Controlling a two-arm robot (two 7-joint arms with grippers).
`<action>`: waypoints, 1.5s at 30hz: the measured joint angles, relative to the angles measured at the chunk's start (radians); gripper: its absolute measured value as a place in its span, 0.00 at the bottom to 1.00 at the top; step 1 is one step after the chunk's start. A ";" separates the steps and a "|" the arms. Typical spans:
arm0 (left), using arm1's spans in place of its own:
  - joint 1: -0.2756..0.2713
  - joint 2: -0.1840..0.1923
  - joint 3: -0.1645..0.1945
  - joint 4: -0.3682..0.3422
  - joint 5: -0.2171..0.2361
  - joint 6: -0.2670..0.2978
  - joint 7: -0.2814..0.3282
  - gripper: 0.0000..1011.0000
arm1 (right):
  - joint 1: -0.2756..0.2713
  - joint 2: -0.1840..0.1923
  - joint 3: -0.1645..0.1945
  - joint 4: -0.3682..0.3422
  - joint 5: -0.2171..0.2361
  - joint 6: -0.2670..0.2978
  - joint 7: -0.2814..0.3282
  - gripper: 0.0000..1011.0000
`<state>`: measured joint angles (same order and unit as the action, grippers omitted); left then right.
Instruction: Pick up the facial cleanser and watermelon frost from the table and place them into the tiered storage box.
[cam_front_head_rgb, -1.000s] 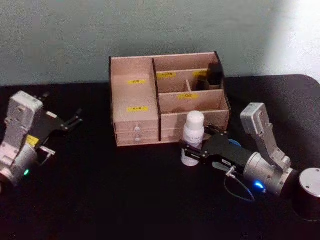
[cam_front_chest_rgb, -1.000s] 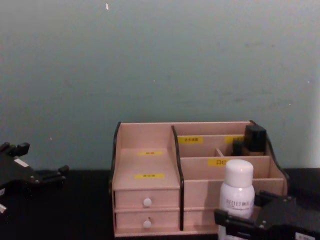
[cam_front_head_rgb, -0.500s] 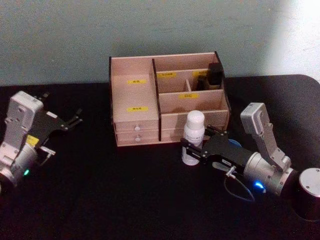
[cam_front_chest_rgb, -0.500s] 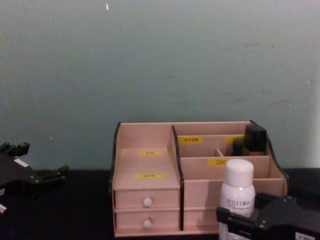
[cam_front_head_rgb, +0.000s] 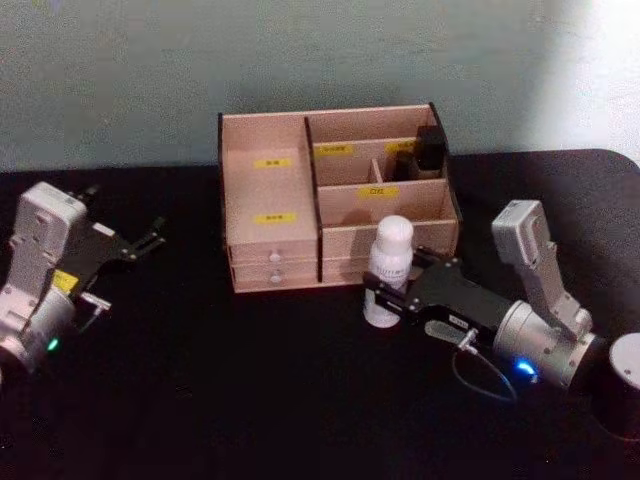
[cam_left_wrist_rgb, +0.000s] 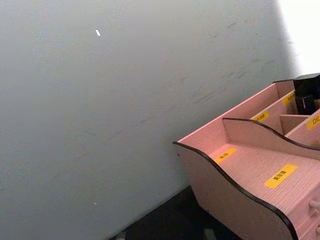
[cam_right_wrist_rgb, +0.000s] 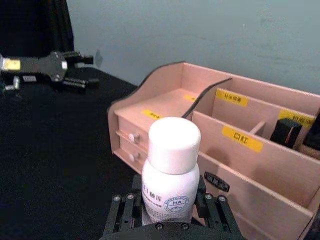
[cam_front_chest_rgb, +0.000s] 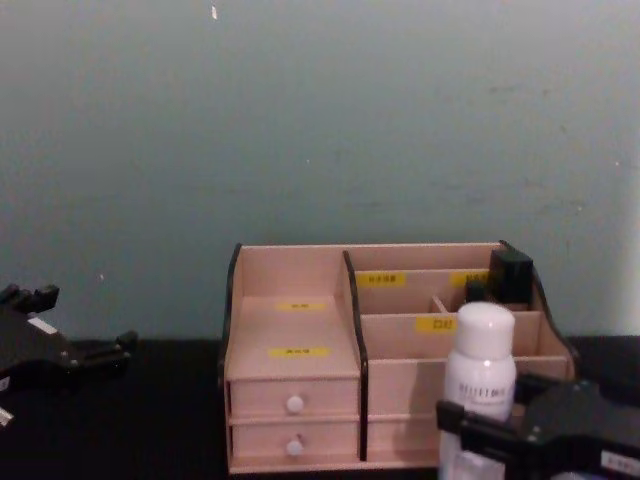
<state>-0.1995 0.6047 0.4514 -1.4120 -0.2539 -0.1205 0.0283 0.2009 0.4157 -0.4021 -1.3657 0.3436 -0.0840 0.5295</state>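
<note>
Right end effector (cam_front_head_rgb: 386, 300) is clamped on the lower body of the facial cleanser (cam_front_head_rgb: 389, 262), one finger on each side. The bottle stands roughly upright with its white cap up, just in front of the right half of the tiered storage box (cam_front_head_rgb: 262, 205), near the low front wall. Can't tell whether its base touches the table (cam_front_head_rgb: 250, 390). In the chest view the cleanser (cam_front_chest_rgb: 483, 362) overlaps the box's front right compartments. A small black bottle (cam_front_head_rgb: 430, 148) sits in the box's back right compartment. Left end effector (cam_front_head_rgb: 148, 241) is parked above the table well left of the box, fingers wide apart, holding nothing. A dark cylinder with a silver top (cam_front_head_rgb: 624, 388) stands at the table's far right, part of the right arm.
</note>
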 joint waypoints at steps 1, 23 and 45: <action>0.000 0.000 0.000 0.000 0.000 0.000 0.000 0.99 | -0.002 0.002 0.002 -0.007 0.004 0.002 0.001 0.59; 0.000 0.000 0.000 0.000 0.000 0.000 0.000 0.99 | 0.059 0.011 0.047 -0.106 0.042 0.016 -0.046 0.59; 0.000 0.000 0.000 0.000 0.000 0.000 0.000 0.99 | 0.296 -0.110 0.016 0.174 -0.044 -0.039 -0.063 0.59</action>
<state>-0.1995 0.6046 0.4514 -1.4120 -0.2539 -0.1205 0.0283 0.4971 0.3060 -0.3857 -1.1922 0.3000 -0.1225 0.4664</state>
